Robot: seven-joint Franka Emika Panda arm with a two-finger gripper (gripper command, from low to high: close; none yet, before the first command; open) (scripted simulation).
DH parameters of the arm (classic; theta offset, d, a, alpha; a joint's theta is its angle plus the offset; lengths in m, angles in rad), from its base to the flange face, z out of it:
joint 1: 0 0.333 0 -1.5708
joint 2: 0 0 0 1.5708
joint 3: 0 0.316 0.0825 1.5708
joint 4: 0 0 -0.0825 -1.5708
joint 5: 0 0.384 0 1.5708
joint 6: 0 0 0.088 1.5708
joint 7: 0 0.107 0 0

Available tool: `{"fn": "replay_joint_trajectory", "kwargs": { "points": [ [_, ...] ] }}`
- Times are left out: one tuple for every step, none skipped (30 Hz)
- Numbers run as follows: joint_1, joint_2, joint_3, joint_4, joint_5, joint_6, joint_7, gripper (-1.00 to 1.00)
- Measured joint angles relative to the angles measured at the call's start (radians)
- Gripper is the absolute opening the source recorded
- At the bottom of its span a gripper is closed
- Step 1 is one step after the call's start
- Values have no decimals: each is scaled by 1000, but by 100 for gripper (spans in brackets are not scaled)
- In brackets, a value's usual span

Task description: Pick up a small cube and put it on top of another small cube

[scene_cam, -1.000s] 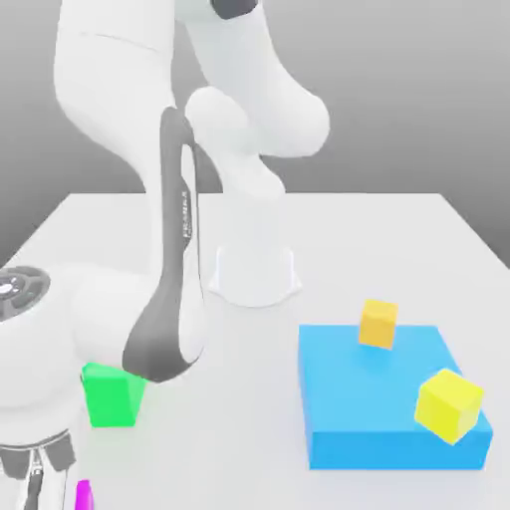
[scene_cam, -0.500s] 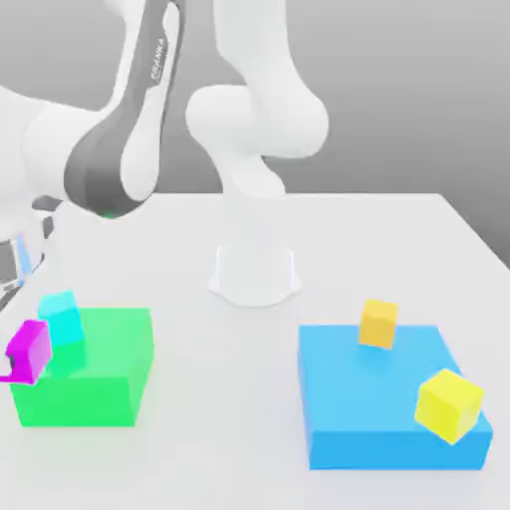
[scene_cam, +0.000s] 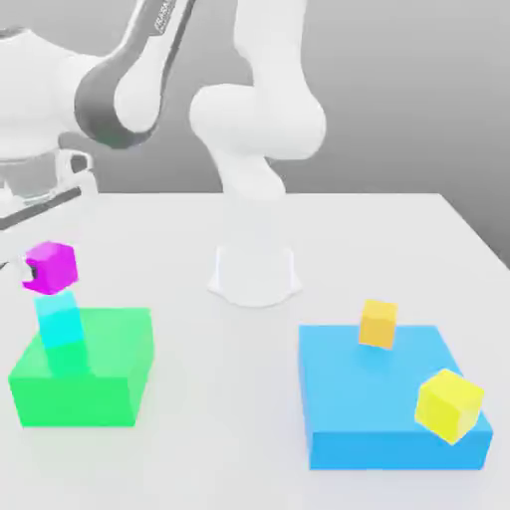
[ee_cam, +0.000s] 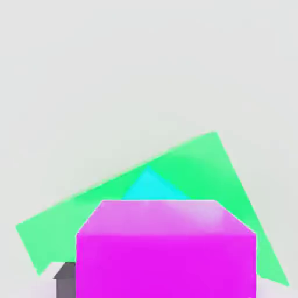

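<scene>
At the exterior view's left, the arm reaches over the green block; its tool pinches the magenta cube just above the cyan cube, which rests on that block; "FRANKA" lettering partly shows on the arm.

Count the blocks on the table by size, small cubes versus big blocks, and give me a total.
Small cubes: 4, namely pink cube, turquoise cube, orange cube, yellow cube
Big blocks: 2, namely green block, blue block
Total: 6
</scene>
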Motion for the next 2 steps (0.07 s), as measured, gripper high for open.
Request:
{"fn": "replay_joint_trajectory", "kwargs": {
  "points": [
    [0, 0, 0, 0, 0, 0, 0, 100],
    [0, 0, 0, 0, 0, 0, 0, 100]
  ]
}}
